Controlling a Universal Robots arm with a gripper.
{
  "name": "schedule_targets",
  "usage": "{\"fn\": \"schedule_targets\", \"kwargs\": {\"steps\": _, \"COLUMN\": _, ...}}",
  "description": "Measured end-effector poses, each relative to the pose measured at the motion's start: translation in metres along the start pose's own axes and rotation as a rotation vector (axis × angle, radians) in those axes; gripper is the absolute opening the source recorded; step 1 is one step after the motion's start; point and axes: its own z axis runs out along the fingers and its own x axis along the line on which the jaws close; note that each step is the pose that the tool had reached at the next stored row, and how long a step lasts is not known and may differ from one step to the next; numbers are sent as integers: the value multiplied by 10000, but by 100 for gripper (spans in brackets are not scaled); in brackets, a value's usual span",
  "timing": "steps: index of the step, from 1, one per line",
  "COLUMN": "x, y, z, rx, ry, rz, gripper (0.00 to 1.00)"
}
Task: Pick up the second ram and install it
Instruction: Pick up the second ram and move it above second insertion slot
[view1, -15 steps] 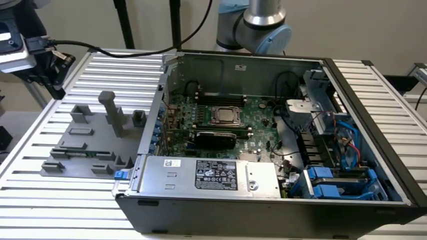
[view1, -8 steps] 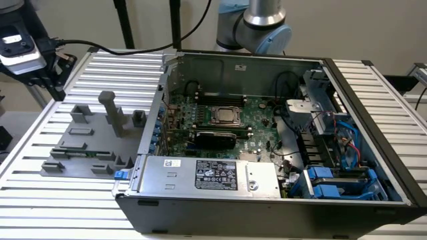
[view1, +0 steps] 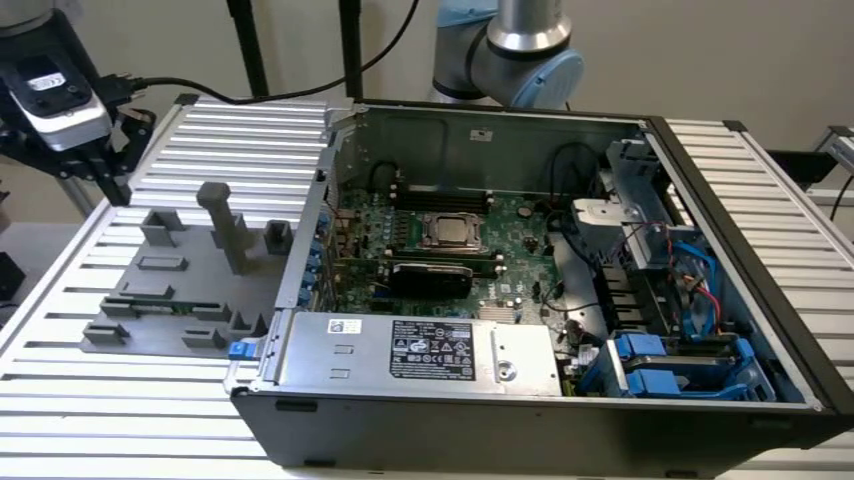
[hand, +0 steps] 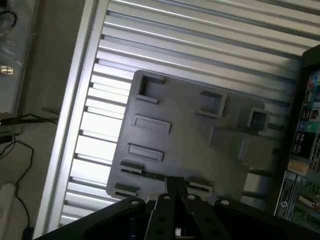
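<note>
My gripper (view1: 112, 180) hangs at the exterior view's upper left, above the far left corner of a grey fixture plate (view1: 187, 262). In the wrist view its two dark fingertips (hand: 176, 186) are pressed together with nothing between them. Just past them a thin, dark, narrow stick (hand: 147, 173), seemingly the second ram, lies on edge between two small holders at the plate's rim. In the exterior view it is a faint greenish strip (view1: 140, 291) across the plate's near part. The gripper is well above it and not touching it.
The open computer case (view1: 747, 250) fills the exterior view's right, with the motherboard (view1: 521, 265), silver CPU socket (view1: 451, 232) and a black-topped card (view1: 430, 270) beside it. A tall grey post (view1: 224, 225) stands on the fixture plate. Everything rests on a ribbed aluminium table (view1: 94, 400).
</note>
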Motion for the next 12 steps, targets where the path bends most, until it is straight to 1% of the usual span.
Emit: {"fn": "schedule_targets", "kwargs": {"steps": 12, "x": 2, "y": -3, "z": 78, "rx": -54, "ry": 112, "rz": -2187, "gripper": 11}}
